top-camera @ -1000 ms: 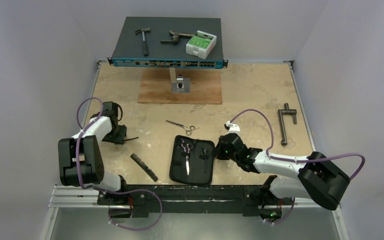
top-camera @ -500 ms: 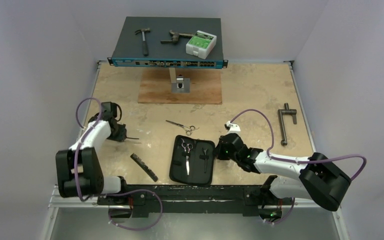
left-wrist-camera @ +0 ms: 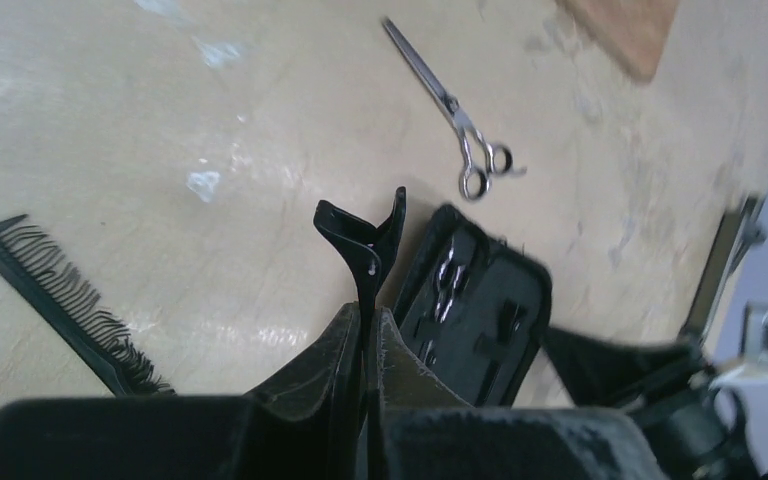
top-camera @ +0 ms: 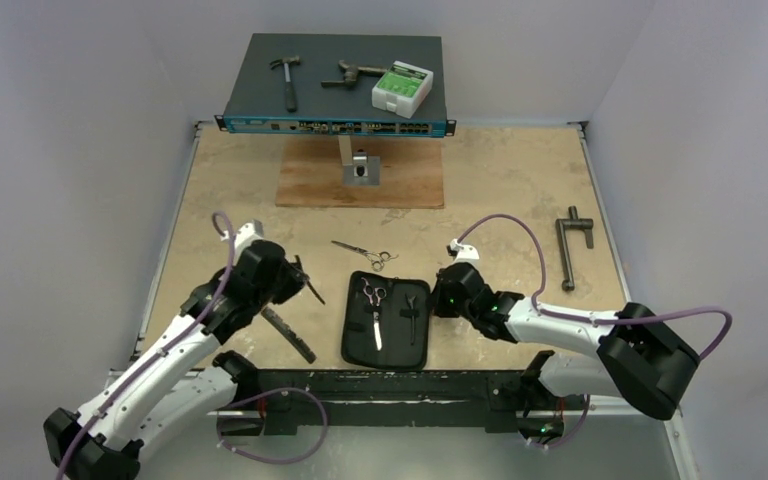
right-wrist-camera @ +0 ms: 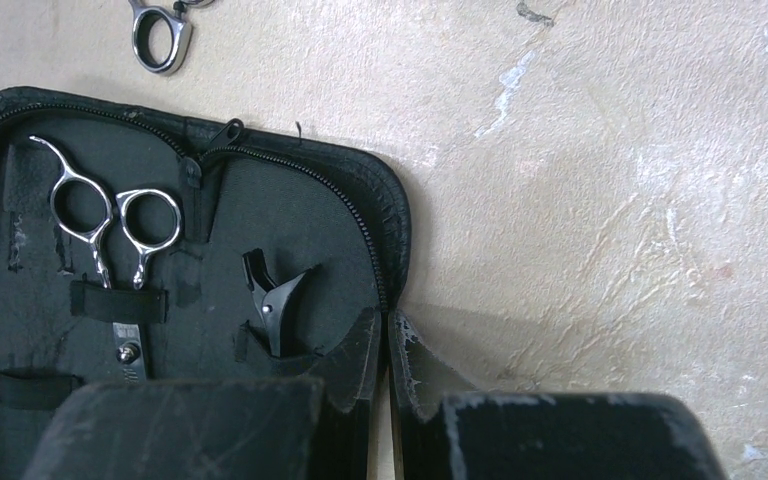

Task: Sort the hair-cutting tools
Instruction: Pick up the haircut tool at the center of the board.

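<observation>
No words or numbers can be read here. The green and white box [top-camera: 401, 88] on the blue box with plugs [top-camera: 335, 125] has tiny print, too small to read.

Two scissors [top-camera: 362, 251] [top-camera: 373, 315], two hair clips [top-camera: 312, 290] [top-camera: 412, 316], one comb [top-camera: 289, 335], one zip case [top-camera: 392, 350].

Silver scissors [top-camera: 363, 250]; black clip [left-wrist-camera: 365, 245], comb [top-camera: 289, 334], case [top-camera: 392, 352]

Comb [top-camera: 289, 334] left of case [top-camera: 392, 350]; loose scissors [top-camera: 362, 250] behind case; second scissors [top-camera: 373, 310], clip [top-camera: 411, 315] inside.
</observation>
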`<state>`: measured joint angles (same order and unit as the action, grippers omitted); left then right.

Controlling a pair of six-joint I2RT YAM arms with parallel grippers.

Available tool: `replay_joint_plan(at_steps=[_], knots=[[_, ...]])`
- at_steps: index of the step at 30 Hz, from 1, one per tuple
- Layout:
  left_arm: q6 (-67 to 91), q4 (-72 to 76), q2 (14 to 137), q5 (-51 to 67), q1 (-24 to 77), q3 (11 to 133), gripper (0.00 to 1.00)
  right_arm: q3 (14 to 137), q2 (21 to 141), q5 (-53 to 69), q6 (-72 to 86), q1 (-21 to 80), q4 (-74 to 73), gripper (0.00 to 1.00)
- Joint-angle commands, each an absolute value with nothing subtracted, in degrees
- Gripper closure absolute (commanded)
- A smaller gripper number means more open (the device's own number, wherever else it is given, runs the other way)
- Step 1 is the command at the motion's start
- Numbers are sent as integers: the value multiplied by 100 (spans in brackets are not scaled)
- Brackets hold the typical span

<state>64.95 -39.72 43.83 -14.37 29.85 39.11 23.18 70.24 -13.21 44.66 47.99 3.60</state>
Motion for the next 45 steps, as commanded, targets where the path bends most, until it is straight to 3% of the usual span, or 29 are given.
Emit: replay_joint_plan(at_steps=[1,10,12,15,18,25,35,40,45], knots=[[5657,-3242,4479,-1876,4171,3765,100,2584,7074,-1556,4356,4781,185,100],[3868,-2979,5354,-1614,5680,4293,100,2660,6525,-1535,4405,4780,-413,100],[3521,-2923,5355,-1429,5807,4315,100,2701,6271,-1429,4328,4781,-576,87],[3092,-2875,5281,-1101,5915,4337,100,2811,5823,-1277,4255,4779,-848,56],[2457,-2757,5320,-430,6058,4384,100,3168,5399,-889,4069,4781,-1219,40],[2185,-2474,5899,-390,6451,4788,100,3283,5008,1007,4084,4794,-68,37],[2182,-2001,6330,-144,6539,5162,100,3349,5171,1774,4260,4790,584,36],[2167,-1943,6424,-112,6570,5245,100,3402,5417,1942,4195,4803,542,40],[2154,-2021,6462,-238,6574,5304,100,3428,5433,1962,4132,4812,403,51]])
